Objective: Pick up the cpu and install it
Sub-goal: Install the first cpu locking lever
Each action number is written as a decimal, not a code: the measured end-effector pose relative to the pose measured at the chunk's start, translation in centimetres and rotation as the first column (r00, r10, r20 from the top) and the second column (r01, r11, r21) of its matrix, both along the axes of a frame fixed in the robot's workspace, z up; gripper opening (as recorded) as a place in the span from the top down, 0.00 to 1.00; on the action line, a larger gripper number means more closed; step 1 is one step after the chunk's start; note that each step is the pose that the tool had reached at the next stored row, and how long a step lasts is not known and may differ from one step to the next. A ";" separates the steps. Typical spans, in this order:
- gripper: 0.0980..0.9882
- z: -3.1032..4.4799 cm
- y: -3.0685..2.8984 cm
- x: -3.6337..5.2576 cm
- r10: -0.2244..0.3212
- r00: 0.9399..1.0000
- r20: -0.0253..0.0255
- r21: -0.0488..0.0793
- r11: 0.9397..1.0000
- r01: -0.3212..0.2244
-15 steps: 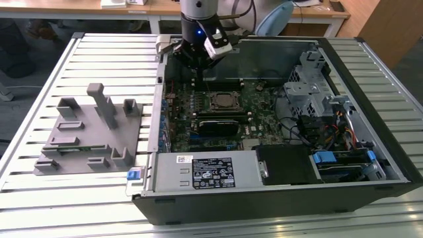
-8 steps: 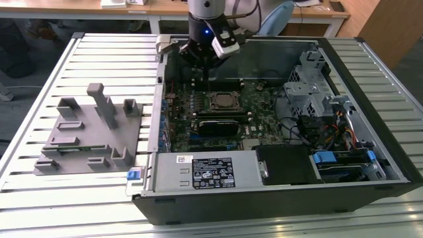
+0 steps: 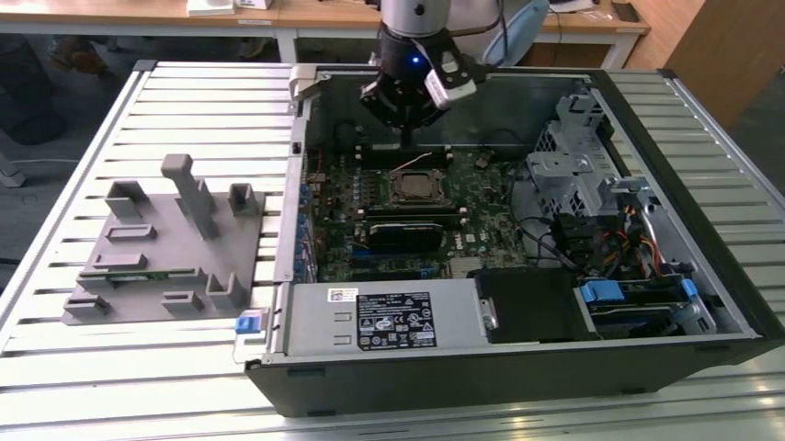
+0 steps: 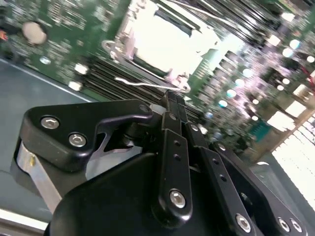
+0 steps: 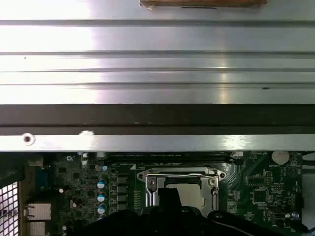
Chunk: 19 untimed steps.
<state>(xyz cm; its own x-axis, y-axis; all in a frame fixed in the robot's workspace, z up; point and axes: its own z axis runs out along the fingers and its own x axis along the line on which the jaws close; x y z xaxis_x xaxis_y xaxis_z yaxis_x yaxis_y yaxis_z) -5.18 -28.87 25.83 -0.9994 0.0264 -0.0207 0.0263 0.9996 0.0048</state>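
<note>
The cpu [image 4: 167, 42], a pale square chip, lies inside the metal-rimmed socket frame [image 5: 179, 176] on the green motherboard [image 3: 472, 197] of the open computer case. In the first wrist view the cpu [image 5: 193, 194] is partly hidden behind the gripper's black body. My gripper [image 3: 409, 140] hangs just above and behind the socket [image 3: 415, 186], its fingers [image 4: 172, 105] pressed together into one narrow stem with nothing between them. The tip does not touch the chip. A thin wire lever [image 4: 147, 84] stands raised at a slant from the socket's back edge.
A grey plastic fixture [image 3: 165, 248] stands on the slatted metal table at the exterior view's left. Inside the case are a black rectangular module [image 3: 411, 231], a drive cage [image 3: 576, 170] with cables on the exterior view's right, and a power supply [image 3: 386, 317] at the front.
</note>
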 end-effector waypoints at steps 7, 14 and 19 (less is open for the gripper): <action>0.99 -0.29 -0.22 0.58 0.000 1.000 0.000 0.041 0.999 0.000; 0.99 -1.11 -0.24 0.66 0.000 1.000 0.000 0.071 0.997 0.000; 0.99 -1.89 0.05 0.92 0.002 1.000 0.000 0.069 0.998 -0.002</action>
<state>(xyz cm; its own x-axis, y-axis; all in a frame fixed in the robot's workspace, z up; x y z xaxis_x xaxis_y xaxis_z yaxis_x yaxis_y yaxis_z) -4.26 -28.81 23.94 -0.9995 0.0260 -0.0184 0.0246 0.9970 0.0737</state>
